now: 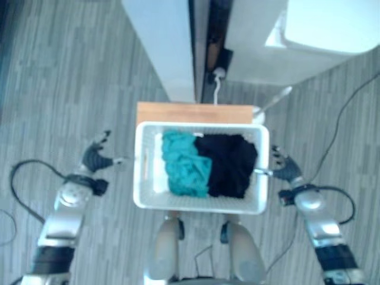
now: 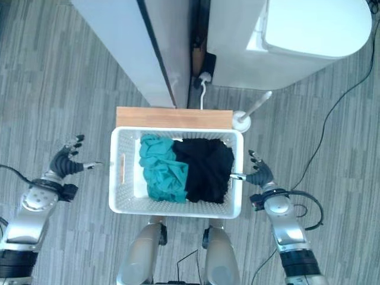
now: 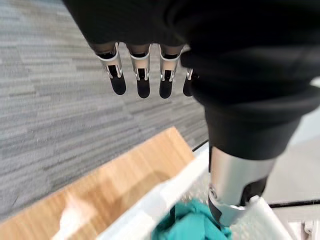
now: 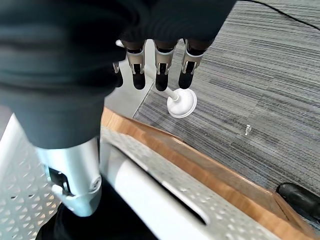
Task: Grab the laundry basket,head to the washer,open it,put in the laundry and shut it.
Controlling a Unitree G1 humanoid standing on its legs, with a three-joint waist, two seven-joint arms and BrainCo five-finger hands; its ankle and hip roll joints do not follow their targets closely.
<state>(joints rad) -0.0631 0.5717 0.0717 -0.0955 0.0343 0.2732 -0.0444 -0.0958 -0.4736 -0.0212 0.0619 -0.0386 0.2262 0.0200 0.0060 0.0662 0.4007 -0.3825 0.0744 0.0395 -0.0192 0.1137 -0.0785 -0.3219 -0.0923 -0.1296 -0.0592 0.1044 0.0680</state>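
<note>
Since the basket [image 2: 176, 209] sits on a wooden stand [image 2: 174, 117] right before me, teal and black laundry [image 2: 186, 169] inside, I hold both hands released: the right hand [image 2: 260, 174] at its right rim, the left hand [image 2: 65, 161] apart, ready to grab.

Wooden board [image 2: 174, 117] on floor; white brush stand [image 2: 241, 121] beside.
</note>
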